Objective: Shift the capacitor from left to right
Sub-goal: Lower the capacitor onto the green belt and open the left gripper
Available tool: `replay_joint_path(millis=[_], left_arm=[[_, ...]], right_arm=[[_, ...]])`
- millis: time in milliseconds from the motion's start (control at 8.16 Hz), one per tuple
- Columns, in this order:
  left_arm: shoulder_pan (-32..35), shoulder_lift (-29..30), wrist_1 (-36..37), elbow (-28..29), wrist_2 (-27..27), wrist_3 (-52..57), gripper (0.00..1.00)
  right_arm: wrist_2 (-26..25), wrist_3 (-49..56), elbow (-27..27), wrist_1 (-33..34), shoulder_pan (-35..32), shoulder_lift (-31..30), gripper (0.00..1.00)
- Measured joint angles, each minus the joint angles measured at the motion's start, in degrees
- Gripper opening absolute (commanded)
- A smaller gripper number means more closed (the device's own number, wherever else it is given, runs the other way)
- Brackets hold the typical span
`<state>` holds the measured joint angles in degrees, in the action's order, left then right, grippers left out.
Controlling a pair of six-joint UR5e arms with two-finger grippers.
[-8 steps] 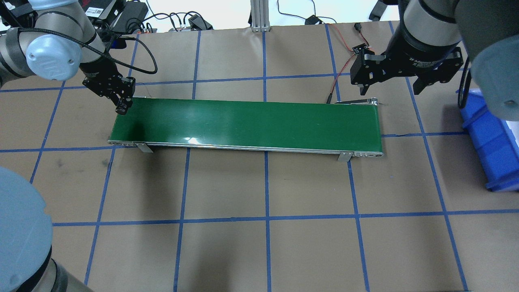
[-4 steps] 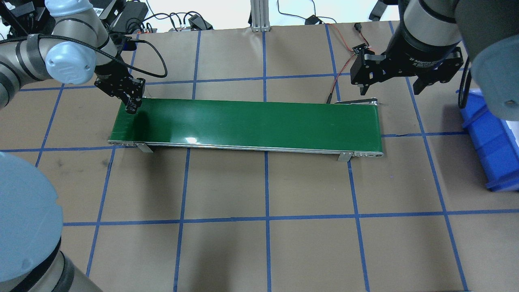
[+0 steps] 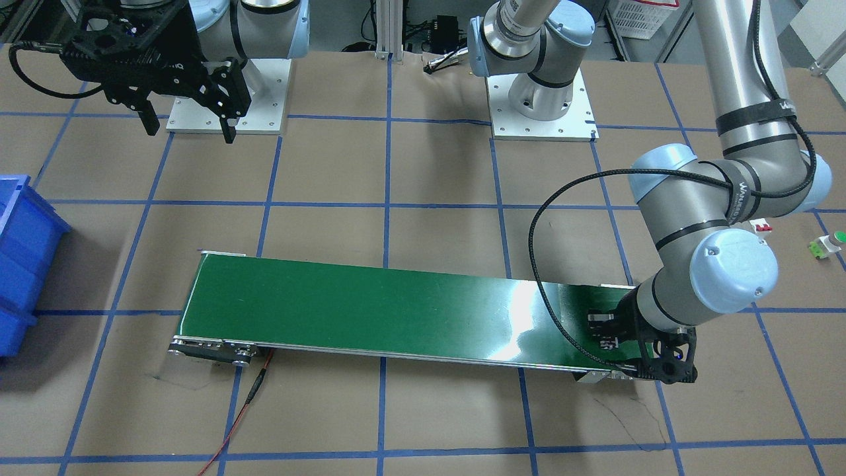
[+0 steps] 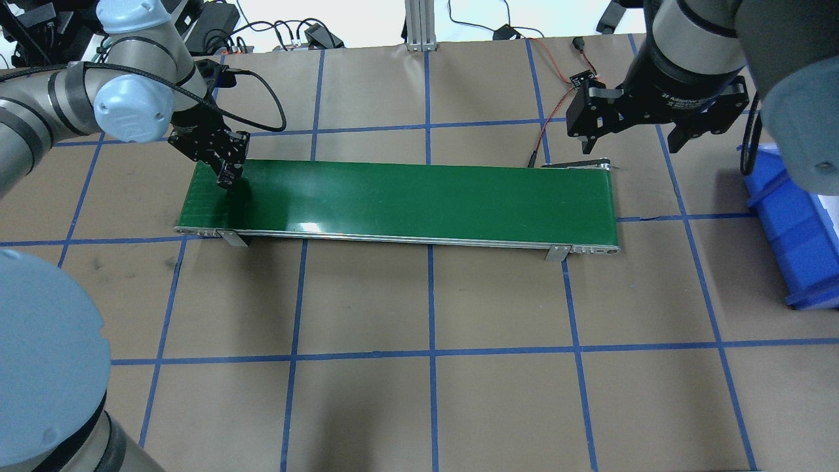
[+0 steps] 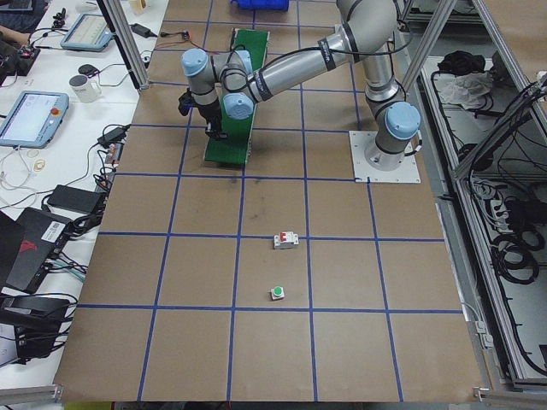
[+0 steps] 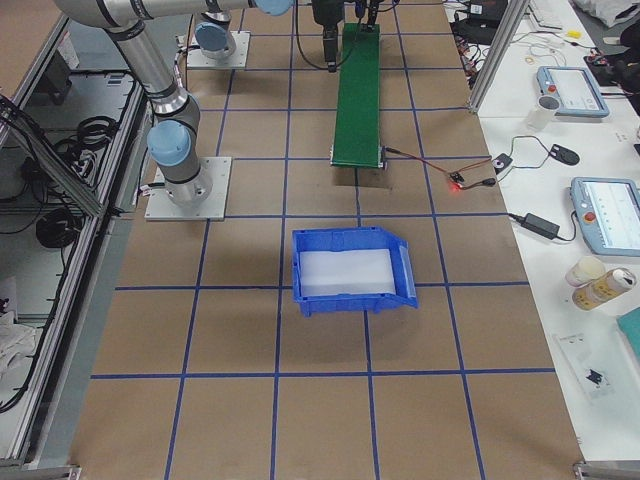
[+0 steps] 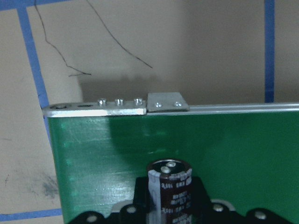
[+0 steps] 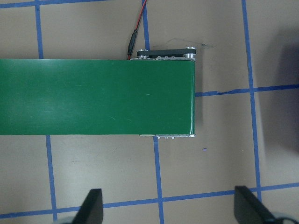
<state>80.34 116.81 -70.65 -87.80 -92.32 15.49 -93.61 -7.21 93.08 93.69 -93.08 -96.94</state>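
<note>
Left claw (image 4: 227,178) clamped on capacitor (image 7: 169,186), whitish print unreadable, over green belt (image 4: 426,196); right claw (image 8: 170,207) apart

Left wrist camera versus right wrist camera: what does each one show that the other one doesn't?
Only the left wrist view shows the capacitor, a dark cylinder with whitish print, gripped in the left gripper over one end of the belt. Only the right wrist view shows the red wire at the belt's other end, and the right gripper with its fingers wide apart and nothing between them. Both show the green conveyor belt on the brown table with blue tape lines.
</note>
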Motion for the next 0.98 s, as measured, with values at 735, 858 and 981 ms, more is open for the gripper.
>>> replay_joint_path(millis=[735,858,981], left_arm=[[3.12,-3.1,-2.35,-2.94,2.38,-7.72,1.0],[3.89,-4.47,-5.87,-2.41,2.4,-8.25,1.0],[4.6,-6.57,-9.72,-1.38,2.3,-8.66,1.0]], right_arm=[[0.0,0.0,0.0,0.0,0.0,0.0,1.0],[0.0,0.0,0.0,0.02,0.0,0.0,1.0],[0.0,0.05,-0.04,0.19,-0.03,0.0,1.0]])
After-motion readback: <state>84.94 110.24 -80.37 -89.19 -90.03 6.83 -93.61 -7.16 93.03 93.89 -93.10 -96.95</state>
